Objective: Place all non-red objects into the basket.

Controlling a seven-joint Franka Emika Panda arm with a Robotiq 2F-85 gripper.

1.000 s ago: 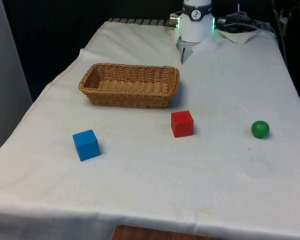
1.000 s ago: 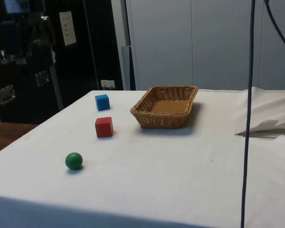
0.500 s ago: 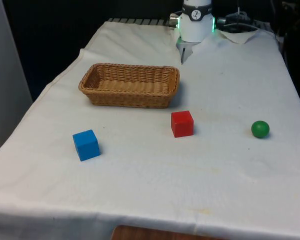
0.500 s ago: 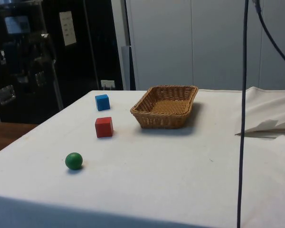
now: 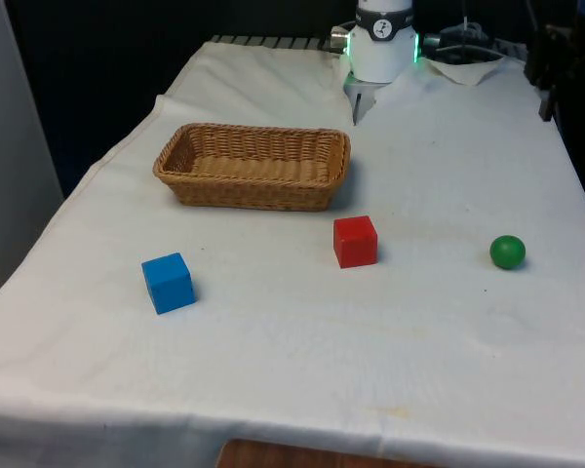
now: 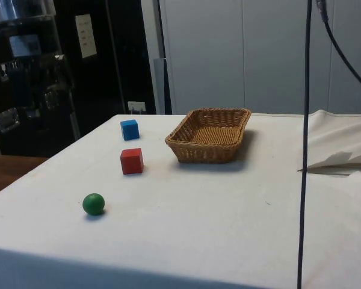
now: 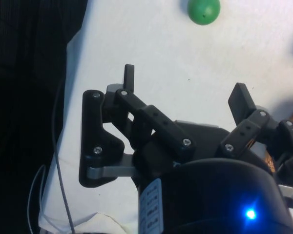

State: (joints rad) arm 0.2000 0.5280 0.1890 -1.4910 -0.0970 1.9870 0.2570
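A green ball (image 5: 507,252) (image 6: 93,204) lies on the white cloth at the front view's right. A blue cube (image 5: 168,282) (image 6: 130,129) sits at the front view's left, nearer the camera than the wicker basket (image 5: 253,190) (image 6: 207,153), which holds nothing. A red cube (image 5: 355,241) (image 6: 132,161) stands between them, just in front of the basket. My gripper (image 7: 185,87) is open with nothing between its fingers. It hangs high over the table's edge, and the green ball (image 7: 203,9) lies on the cloth well beyond its fingertips.
A black cable (image 6: 304,144) hangs down in the side view's right half. The cloth is rumpled near the robot's base (image 5: 382,49). Past the table's edge (image 7: 71,97) in the wrist view everything is dark.
A dark part of the arm has come into the front view's upper right edge. The hanging cable in the side view has shifted a little. The ball, cubes and basket have not moved.
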